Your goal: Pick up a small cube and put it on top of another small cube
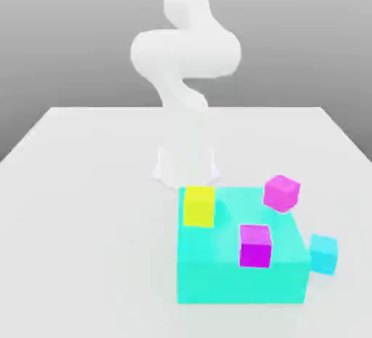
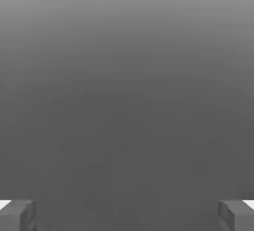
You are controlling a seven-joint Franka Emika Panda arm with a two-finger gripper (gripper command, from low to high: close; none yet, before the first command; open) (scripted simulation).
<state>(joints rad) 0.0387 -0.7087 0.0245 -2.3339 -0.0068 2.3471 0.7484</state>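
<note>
The small cyan cube (image 1: 323, 254) sits on the white table just off the exterior view's right side of the big turquoise block (image 1: 218, 271). The lighter pink cube (image 1: 281, 192) rests tilted at that block's far right corner. In the hand view my gripper (image 2: 127, 217) is open: its grey fingertips (image 2: 17, 215) stand wide apart with nothing between them, facing plain grey background. The white arm (image 1: 185, 53) rises from its base behind the block and bends upward out of the exterior view.
A yellow block (image 1: 199, 206) stands on the turquoise block's far left part. A deeper violet-magenta cube (image 1: 255, 246) sits on its near right part. The white table (image 1: 87, 206) stretches to the exterior view's left.
</note>
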